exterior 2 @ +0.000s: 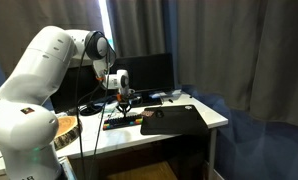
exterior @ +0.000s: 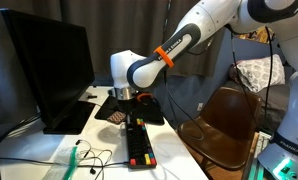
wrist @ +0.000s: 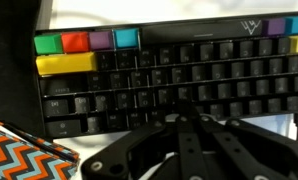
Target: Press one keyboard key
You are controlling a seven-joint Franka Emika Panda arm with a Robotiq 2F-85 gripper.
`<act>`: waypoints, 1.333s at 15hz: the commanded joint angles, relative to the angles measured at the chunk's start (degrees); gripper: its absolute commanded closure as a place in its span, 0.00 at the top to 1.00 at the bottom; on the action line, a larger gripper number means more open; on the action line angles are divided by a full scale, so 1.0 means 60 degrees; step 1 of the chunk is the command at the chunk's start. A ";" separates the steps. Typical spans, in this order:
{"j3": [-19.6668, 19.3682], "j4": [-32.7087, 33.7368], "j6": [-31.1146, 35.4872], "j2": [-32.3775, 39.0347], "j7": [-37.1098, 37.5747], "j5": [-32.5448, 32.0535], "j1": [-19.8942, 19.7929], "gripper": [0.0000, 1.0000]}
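Below one pincer (wrist: 186, 113), one keyboard (wrist: 169, 80); nearby, one monitor (exterior: 49, 70).

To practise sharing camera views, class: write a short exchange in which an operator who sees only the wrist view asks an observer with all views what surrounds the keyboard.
Operator: I see keys, my hand and a zigzag-patterned box. What stands near the keyboard?
Observer: A black monitor, much larger than the keyboard, stands upright on the same table.
Operator: Does anything else lie on that table?
Observer: Yes, a dark mouse pad lies flat next to the keyboard.
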 commanded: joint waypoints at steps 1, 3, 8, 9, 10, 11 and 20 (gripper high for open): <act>-0.0114 0.0246 -0.0204 -0.0025 0.0306 -0.0228 0.0223 0.00; -0.0145 -0.0162 -0.0071 -0.0599 0.0544 -0.0323 0.0269 0.00; 0.0013 -0.1186 0.0052 -0.2122 0.1119 -0.0378 0.0303 0.26; 0.0141 -0.1401 0.0121 -0.2407 0.0983 -0.0269 0.0242 0.28; 0.0173 -0.1667 0.0258 -0.2722 0.1007 -0.0335 0.0246 0.33; 0.0219 -0.2018 0.0506 -0.3081 0.1044 -0.0399 0.0236 0.40; 0.0583 -0.5626 0.3703 -0.6412 0.1727 -0.0662 0.0120 0.99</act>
